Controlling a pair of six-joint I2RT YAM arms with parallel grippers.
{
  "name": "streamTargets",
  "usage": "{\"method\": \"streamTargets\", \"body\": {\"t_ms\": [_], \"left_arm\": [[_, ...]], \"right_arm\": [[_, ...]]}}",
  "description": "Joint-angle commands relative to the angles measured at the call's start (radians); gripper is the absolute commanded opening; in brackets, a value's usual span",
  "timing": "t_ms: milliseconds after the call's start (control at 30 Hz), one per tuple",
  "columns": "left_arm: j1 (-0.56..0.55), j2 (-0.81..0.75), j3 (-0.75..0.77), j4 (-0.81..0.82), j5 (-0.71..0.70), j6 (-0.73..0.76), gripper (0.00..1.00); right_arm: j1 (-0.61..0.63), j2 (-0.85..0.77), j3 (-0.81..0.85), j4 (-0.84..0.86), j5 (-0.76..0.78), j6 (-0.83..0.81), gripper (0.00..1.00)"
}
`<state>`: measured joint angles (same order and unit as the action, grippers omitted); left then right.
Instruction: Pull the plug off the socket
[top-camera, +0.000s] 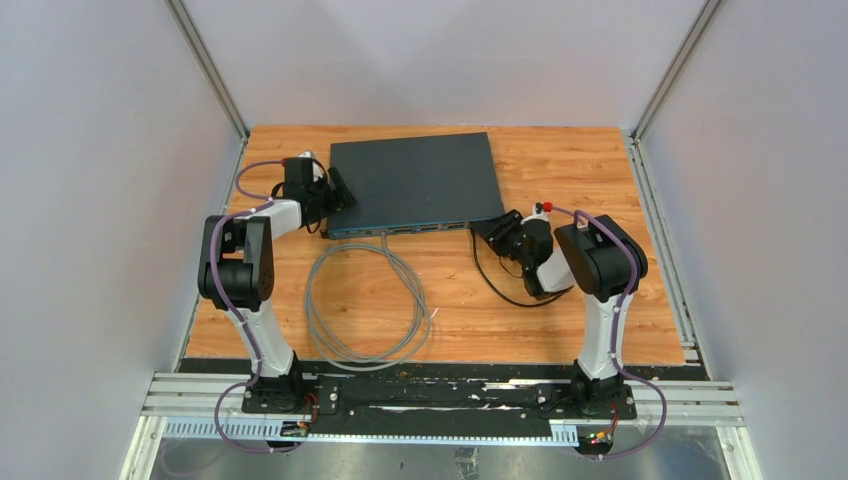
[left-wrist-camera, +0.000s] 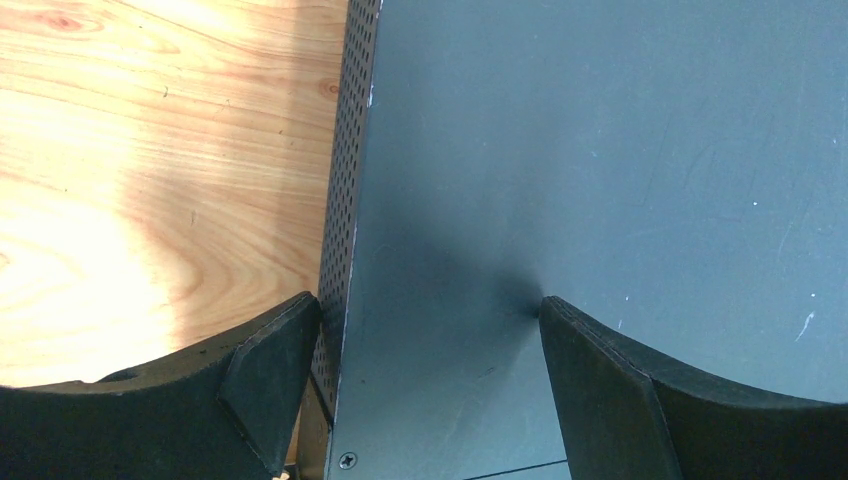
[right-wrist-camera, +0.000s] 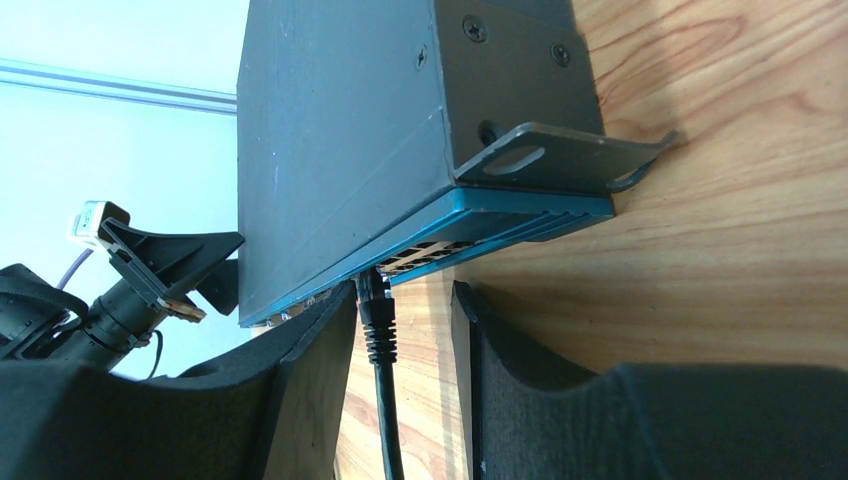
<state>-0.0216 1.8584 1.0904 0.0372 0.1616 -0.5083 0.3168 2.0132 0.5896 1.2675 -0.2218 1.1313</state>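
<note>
The left end effector (left-wrist-camera: 425, 310) is spread wide over the left edge of the switch (top-camera: 415, 180), one finger against its perforated side and the other on its lid, clamping nothing. A grey cable (top-camera: 365, 300) loops on the counter (top-camera: 560, 170) in front of the switch. The plug (right-wrist-camera: 375, 320) sits in a socket (right-wrist-camera: 372, 280) near the right end of the switch's front face. The right end effector (right-wrist-camera: 405, 295) brackets it, partly open, with a gap on one side.

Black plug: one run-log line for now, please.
plug: in switch | right gripper: jaws open astride plug | left gripper: astride switch edge
</note>
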Motion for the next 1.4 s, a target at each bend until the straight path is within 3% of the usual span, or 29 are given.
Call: {"method": "streamTargets", "body": {"t_ms": [0,267,500,733,1067,1233,1367], "left_arm": [[0.002,0.046,-0.003,-0.041,0.011,0.007,0.83],[0.002,0.058,-0.001,-0.042,0.027,0.005,0.82],[0.002,0.059,0.0,-0.042,0.033,0.007,0.78],[0.002,0.07,0.006,-0.041,0.036,0.003,0.76],[0.002,0.09,0.021,-0.063,0.013,-0.013,0.72],[0.002,0.086,0.022,-0.074,0.008,-0.009,0.72],[0.002,0.072,0.018,-0.079,0.001,0.001,0.72]], "right_arm": [[0.028,0.03,0.002,-0.025,0.064,0.025,0.45],[0.054,0.053,0.032,-0.043,0.103,0.077,0.36],[0.063,0.034,0.017,-0.057,0.119,0.132,0.0],[0.064,0.019,-0.035,-0.015,0.029,0.171,0.0],[0.064,-0.027,-0.168,0.105,-0.018,0.107,0.0],[0.033,-0.165,-0.217,0.044,-0.013,0.024,0.0],[-0.049,-0.354,-0.221,-0.136,-0.022,-0.091,0.0]]}}
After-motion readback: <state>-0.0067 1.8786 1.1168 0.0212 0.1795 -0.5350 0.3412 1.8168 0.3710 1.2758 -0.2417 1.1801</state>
